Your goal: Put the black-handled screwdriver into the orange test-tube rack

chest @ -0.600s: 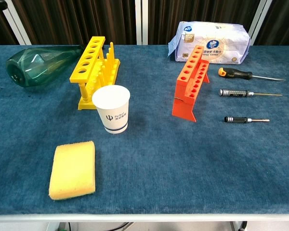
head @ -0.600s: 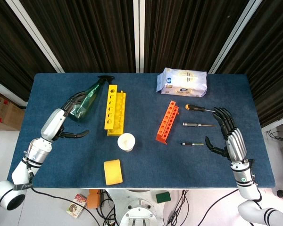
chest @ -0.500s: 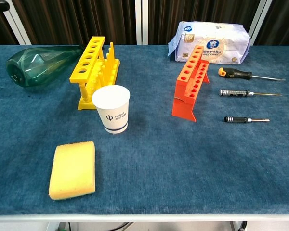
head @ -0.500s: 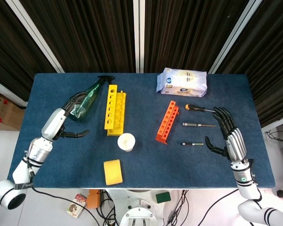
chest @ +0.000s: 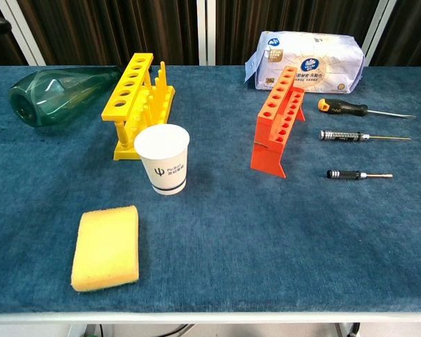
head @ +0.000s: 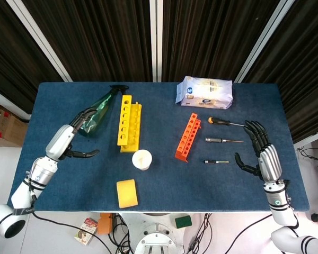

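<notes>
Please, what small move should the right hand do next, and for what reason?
Probably the right hand should move forward and left toward the black-handled screwdriver. The tool lies untouched on the table beside the orange test-tube rack, and the hand is open and holds nothing, with two smaller screwdrivers lying nearer to it.

Green bottle's [chest: 52, 95] neck behind yellow rack [chest: 135, 98]

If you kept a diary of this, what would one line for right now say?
phase: before grasp | right hand: open, beside tools | black-handled screwdriver: on table | orange test-tube rack: no tool in it
</notes>
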Tool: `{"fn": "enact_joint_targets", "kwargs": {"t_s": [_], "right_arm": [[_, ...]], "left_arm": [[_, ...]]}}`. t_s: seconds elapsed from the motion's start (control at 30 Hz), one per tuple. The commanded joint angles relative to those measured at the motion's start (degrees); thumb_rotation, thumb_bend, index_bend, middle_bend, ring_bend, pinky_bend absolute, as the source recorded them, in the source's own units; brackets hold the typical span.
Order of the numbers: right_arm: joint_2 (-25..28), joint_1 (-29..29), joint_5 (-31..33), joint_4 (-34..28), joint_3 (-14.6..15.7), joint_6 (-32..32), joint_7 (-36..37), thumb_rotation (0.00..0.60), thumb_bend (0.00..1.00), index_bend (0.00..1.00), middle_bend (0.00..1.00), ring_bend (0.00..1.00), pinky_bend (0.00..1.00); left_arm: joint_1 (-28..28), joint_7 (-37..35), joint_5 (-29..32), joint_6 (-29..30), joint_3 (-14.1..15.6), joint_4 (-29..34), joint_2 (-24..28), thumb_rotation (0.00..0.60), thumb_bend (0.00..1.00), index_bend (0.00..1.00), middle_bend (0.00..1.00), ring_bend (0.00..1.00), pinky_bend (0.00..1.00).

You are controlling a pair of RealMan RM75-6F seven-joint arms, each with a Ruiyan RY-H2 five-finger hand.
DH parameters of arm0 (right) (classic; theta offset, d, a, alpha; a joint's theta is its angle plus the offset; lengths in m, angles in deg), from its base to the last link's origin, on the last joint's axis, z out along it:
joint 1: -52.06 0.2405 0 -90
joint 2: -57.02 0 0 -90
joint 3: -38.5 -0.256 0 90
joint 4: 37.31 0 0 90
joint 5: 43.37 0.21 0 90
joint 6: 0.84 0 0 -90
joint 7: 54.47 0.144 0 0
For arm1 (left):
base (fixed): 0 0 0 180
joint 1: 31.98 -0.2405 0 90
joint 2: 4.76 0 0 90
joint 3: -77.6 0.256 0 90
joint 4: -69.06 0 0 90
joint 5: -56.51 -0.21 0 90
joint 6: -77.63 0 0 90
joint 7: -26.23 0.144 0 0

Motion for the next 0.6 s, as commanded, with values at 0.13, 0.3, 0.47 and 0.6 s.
{"fn": "enact_joint_targets", "kwargs": {"t_s": [0.13,0.3,0.47,0.6], "right_arm": [[1.6,-0.6,1.9,-0.8,0.4,2.4,-3.7,0.600,0.45,0.00,0.05,0.00,0.00],[7.8,-1.3,8.1,-7.2,1.3,12.7,-22.6,0.600,0.44,0.01,0.11,0.00,0.00],[13.2,-0.9,18.5,-16.2,0.2,22.5,-44.2,0.600,0.41,0.07,0.14,0.00,0.00],[14.0,1.3,27.5,-19.0,-1.3,30.1,-52.1,0.600,0.40,0.11,0.18,0.00,0.00]], "left_arm": [[-1.0,3.2,-0.6,0.2,1.8,1.0,1.4,0.600,0.16,0.09,0.04,0.02,0.18],[-3.3,12.1,-0.3,0.8,4.2,0.2,3.0,0.600,0.16,0.09,0.04,0.02,0.18],[-7.0,27.2,3.5,3.2,5.6,-0.3,2.7,0.600,0.15,0.09,0.03,0.01,0.17],[-9.8,29.6,4.5,7.1,5.7,-2.6,0.3,0.600,0.15,0.09,0.02,0.01,0.17]]}}
